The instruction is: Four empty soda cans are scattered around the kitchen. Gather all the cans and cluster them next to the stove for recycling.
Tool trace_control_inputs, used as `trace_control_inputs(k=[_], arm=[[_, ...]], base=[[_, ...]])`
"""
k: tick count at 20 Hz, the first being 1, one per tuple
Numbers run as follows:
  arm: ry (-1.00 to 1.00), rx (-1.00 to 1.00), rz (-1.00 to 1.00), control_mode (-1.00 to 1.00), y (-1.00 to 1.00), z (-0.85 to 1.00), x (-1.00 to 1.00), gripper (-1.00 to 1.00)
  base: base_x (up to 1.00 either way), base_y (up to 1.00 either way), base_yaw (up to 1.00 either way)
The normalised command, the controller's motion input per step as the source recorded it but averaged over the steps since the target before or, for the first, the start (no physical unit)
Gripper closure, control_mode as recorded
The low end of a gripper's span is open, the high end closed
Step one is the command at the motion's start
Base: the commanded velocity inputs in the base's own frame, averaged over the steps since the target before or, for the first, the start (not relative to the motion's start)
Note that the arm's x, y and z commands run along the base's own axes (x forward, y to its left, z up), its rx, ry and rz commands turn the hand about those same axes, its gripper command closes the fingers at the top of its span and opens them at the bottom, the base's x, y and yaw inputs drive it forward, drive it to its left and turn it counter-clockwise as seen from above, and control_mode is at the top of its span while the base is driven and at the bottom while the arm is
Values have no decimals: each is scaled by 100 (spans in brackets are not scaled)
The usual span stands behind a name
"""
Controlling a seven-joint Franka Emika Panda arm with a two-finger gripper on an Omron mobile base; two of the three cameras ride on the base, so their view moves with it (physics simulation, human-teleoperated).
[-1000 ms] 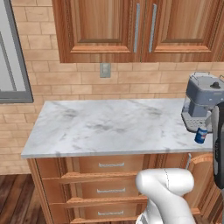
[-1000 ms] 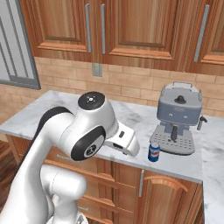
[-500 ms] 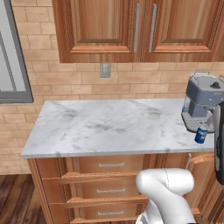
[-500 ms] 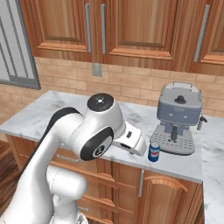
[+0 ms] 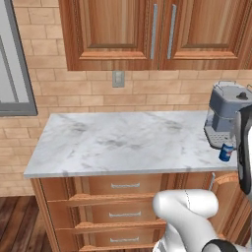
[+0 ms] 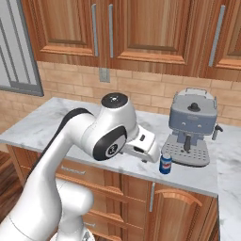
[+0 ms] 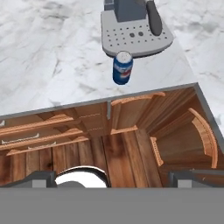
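Reaching for the blue soda can [image 7: 123,68] on the marble tabletop [image 5: 123,142], with the grasp not yet made.

Standing upright near the tabletop's front edge, the can sits just in front of the grey coffee machine [image 6: 192,126], by its drip tray. The fingers [image 7: 42,178] are spread wide and hold nothing, well short of the can and out over the wooden drawers [image 5: 125,186]. Judged next: advance and lower until the can sits between them, then close, avoiding the tray. No open container shows.
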Motion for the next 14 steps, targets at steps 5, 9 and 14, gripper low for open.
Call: trace_control_inputs(k=[5,9,14], arm=[[4,0,0,-100,0,-13,17,-100],[1,0,0,-100,-2,-21,17,-100],[0,0,0,-100,-10,-22,16,-100]], base=[[0,0,0],[0,0,0],[0,0,0]])
